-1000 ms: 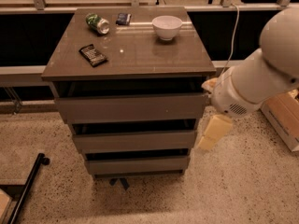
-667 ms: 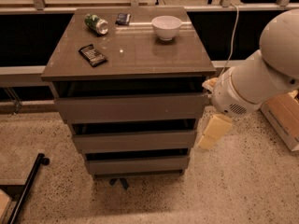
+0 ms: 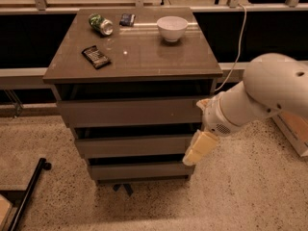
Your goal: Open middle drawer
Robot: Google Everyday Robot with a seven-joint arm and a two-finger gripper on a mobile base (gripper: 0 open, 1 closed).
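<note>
The grey-brown cabinet (image 3: 130,57) has three stacked handleless drawers, all pushed in. The middle drawer (image 3: 130,146) shows a plain front panel of medium height between the taller top drawer (image 3: 127,112) and the slimmer bottom drawer (image 3: 137,170). My gripper (image 3: 199,148), cream-coloured on a white arm (image 3: 269,93), is at the right end of the middle drawer's front, overlapping its right edge. The inside of the drawer is hidden.
On the cabinet top lie a green can (image 3: 101,24) on its side, a dark packet (image 3: 96,57), a small blue packet (image 3: 127,19) and a white bowl (image 3: 172,28). A black bar (image 3: 29,191) lies on the speckled floor at the left. A box (image 3: 294,134) stands at the right.
My gripper has moved left and a little down, closer to the right end of the middle drawer's front. The drawers have not moved.
</note>
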